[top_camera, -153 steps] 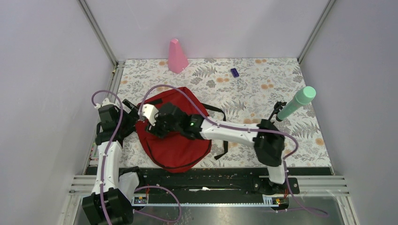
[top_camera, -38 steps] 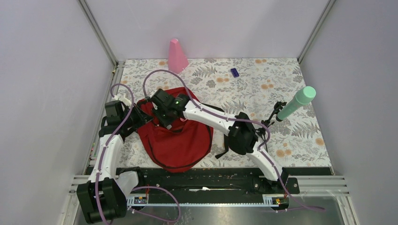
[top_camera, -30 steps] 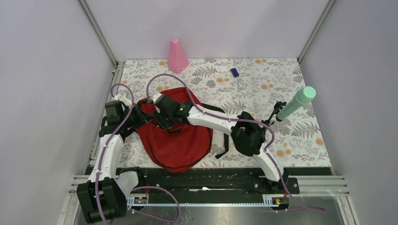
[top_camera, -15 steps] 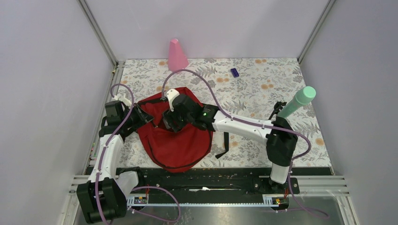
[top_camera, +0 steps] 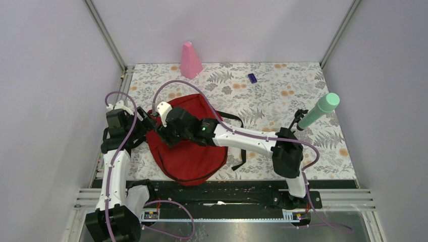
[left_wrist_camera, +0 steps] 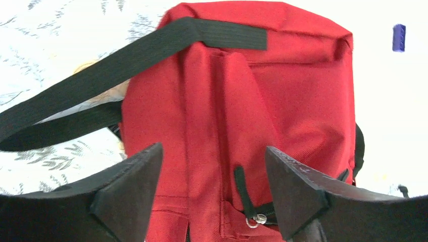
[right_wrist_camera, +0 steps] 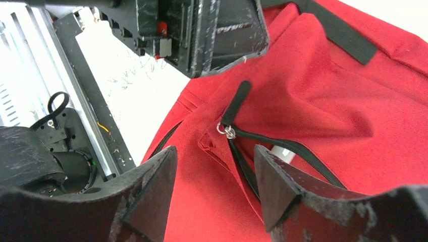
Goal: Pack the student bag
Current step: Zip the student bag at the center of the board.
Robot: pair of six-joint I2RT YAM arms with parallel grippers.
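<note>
Bag: we've got the dark red fabric backpack with black straps (top_camera: pixel 194 156) lying flat on the near-left part of the floral-patterned tabletop (top_camera: pixel 282 85). Its long axis runs from the near edge toward the far wall.
Left jaws: spread wide on the left gripper (left_wrist_camera: pixel 212 166), nothing pinched. It sits at the bag's left edge, looking along the fabric toward a black webbing strap (left_wrist_camera: pixel 151 48).
Right jaws: spread too and empty. The right gripper (right_wrist_camera: pixel 214 161) reaches across from the right and hangs low over the bag's left side.
Zip pull: here's the key. The black zipper tab with its small metal ring (right_wrist_camera: pixel 231 123) lies just ahead of the right jaws, framed in the gap between them. The tab slants up and away from the ring, and the zip track runs off the other way.
Nearer arm: both are close, but we'd say the right one is lined up on that tab.
Step, as we read it: closing on the pull to zip the bag shut.
Waiting: a pink cone (top_camera: pixel 190 60), a small purple block (top_camera: pixel 252 77) and a mint-green cylinder (top_camera: pixel 319 111), all well apart from the bag.
</note>
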